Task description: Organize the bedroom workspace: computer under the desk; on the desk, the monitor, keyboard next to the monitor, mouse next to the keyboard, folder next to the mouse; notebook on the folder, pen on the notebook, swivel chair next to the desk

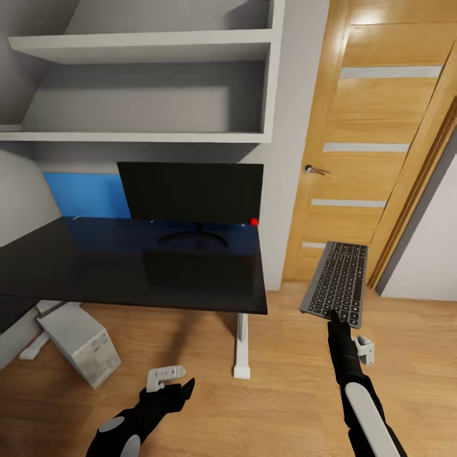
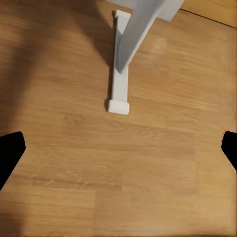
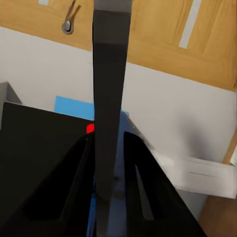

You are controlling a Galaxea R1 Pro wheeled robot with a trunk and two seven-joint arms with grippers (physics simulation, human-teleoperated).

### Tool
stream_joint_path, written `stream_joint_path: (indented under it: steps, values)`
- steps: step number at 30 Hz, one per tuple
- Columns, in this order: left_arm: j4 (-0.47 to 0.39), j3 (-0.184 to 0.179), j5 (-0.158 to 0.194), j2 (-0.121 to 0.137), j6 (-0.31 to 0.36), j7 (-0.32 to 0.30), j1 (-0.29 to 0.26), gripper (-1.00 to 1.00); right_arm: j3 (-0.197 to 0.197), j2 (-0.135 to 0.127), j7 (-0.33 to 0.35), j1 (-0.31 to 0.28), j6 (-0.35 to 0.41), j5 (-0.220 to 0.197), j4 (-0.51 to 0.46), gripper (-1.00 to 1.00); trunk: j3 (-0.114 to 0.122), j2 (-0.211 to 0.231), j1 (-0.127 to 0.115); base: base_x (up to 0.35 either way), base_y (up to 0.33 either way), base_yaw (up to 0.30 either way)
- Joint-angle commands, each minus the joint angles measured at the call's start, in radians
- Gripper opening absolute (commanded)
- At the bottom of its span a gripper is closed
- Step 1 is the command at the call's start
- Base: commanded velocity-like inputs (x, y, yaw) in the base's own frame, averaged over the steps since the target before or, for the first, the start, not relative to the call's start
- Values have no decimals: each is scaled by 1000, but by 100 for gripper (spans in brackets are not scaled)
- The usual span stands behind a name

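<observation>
- While raised beyond the right edge of the worktop [image 1: 127, 266], clamped in the right pincer [image 1: 334, 315]: keyboard [image 1: 337, 281], gripped at its near short edge, clear of the dark surface, in front of the wooden door [image 1: 374, 146].
- Seen edge-on in the right wrist view, keyboard [image 3: 109, 98] squeezed between both fingers [image 3: 79, 168].
- Standing at the back of the worktop, beneath the white shelves [image 1: 146, 89]: monitor [image 1: 190, 190], with a small red object [image 1: 254, 222] at its right corner.
- On the floor below the worktop's left part: computer [image 1: 79, 343], tilted.
- Low in front of the worktop, over the wooden floor [image 2: 118, 173]: left pincer [image 1: 184, 387], fingers [image 2: 10, 153] spread apart, holding nothing.
- Near that pincer, the worktop's white leg [image 2: 121, 69].
</observation>
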Motion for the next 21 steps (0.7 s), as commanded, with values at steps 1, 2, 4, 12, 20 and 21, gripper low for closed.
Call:
stream_joint_path:
  steps: [1, 2, 4, 12, 20, 21]
  values:
    - [-2, -1, 11, 0, 4, 10, 0, 100, 0, 1, 7, -1, -6, -11, 0, -100, 0, -1, 0, 0, 0, -252]
    - [-2, -1, 11, 0, 4, 10, 0, 100, 0, 1, 7, -1, -18, -11, 0, -100, 0, -1, 0, 0, 0, -235]
    - [-2, -1, 11, 0, 4, 9, 0, 100, 2, 2, 7, -1, -29, -10, 0, -100, 2, -1, 0, 0, 0, -209]
    - [-2, -1, 10, 0, 4, 8, 0, 100, 4, 5, 7, -1, -36, -5, -1, -100, 13, -1, 0, 0, 0, -89]
    - [-2, -1, 9, 0, 4, 8, 0, 100, 5, 7, 8, -1, -37, 7, 0, -100, 26, -1, 0, 0, 0, -4]
    - [-2, -1, 9, 0, 4, 8, 0, 100, 5, 7, 9, -1, -36, 8, 0, -100, 28, -1, 0, 0, 0, 0]
